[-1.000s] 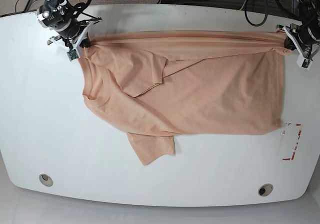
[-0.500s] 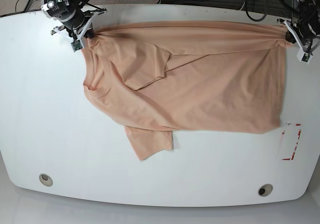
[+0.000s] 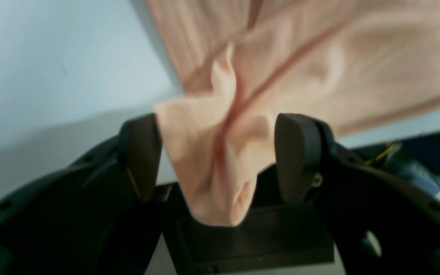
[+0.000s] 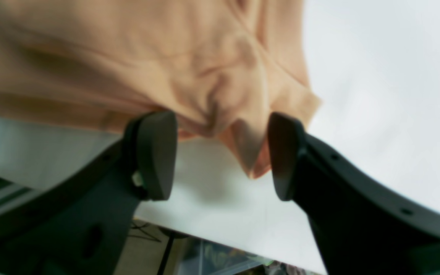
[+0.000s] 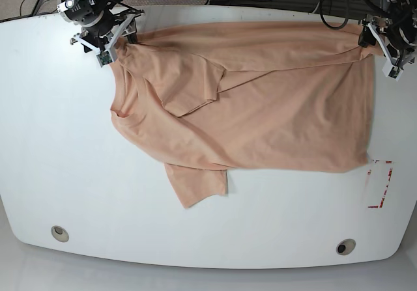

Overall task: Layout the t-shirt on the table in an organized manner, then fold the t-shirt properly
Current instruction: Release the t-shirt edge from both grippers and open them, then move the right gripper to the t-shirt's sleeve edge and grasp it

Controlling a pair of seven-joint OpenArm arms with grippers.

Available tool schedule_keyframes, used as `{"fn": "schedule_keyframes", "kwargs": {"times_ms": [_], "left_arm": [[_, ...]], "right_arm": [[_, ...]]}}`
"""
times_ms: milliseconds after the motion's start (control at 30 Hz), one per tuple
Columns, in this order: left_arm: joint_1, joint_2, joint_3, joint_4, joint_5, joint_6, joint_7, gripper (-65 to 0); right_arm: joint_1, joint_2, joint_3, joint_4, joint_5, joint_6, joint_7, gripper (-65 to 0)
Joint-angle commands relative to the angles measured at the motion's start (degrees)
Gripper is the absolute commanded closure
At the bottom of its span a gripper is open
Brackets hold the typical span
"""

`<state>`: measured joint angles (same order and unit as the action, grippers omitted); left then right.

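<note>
Since a second ago: jaws sprung apart on both grippers, far hem carried toward 12 o'clock and gone slack from its taut line. Left gripper (image 3: 218, 158) spread wide, a limp fold of the t-shirt (image 5: 260, 102) drooping loose between the fingers (image 3: 292, 152), not clamped. Right gripper (image 4: 220, 152) likewise parted, a shoulder corner just off one pad. Shirt spread across the table (image 5: 52, 148), upper sleeve folded over the chest near 10 o'clock, lower sleeve jutting toward 7. Probably released to finish the layout; sleeves unsmoothed, folding not yet begun.
</note>
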<state>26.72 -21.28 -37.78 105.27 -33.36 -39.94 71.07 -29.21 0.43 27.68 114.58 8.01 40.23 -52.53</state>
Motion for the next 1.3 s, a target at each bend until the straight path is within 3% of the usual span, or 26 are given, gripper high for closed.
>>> {"fn": "schedule_keyframes", "kwargs": {"times_ms": [0, 267, 500, 800, 1133, 1267], "left_arm": [[-2.06, -1.18, -2.26, 2.9, -0.17, -0.06, -0.08, -44.0], [-12.35, -1.18, -6.66, 4.92, 0.0, -0.06, 6.43, -46.4], [-21.84, -1.18, -6.92, 4.66, 1.23, -0.06, 6.43, -46.4], [-36.35, -0.48, 2.31, -2.11, 13.19, -0.06, 5.9, -46.1], [-45.75, 1.72, 3.36, -17.32, 20.49, -0.06, -4.47, -46.0], [-47.78, 1.72, 3.36, -23.03, 21.28, -0.06, -7.55, -46.0]], "right_arm": [[1.83, 0.58, 0.67, 1.33, 0.39, -0.23, 1.15, -35.0], [9.04, 0.58, 7.0, 0.98, 0.03, -0.23, 1.15, -32.2], [18.35, 0.67, 7.97, -2.8, 0.03, -0.23, 1.15, -32.3], [33.56, 0.67, 7.61, -16.96, 0.03, -0.23, 1.15, -32.5], [48.16, 4.36, 7.61, -38.85, 0.03, -0.23, 2.12, -32.7], [51.15, 5.24, 7.61, -46.67, -0.05, -0.23, 6.34, -32.7]]}}
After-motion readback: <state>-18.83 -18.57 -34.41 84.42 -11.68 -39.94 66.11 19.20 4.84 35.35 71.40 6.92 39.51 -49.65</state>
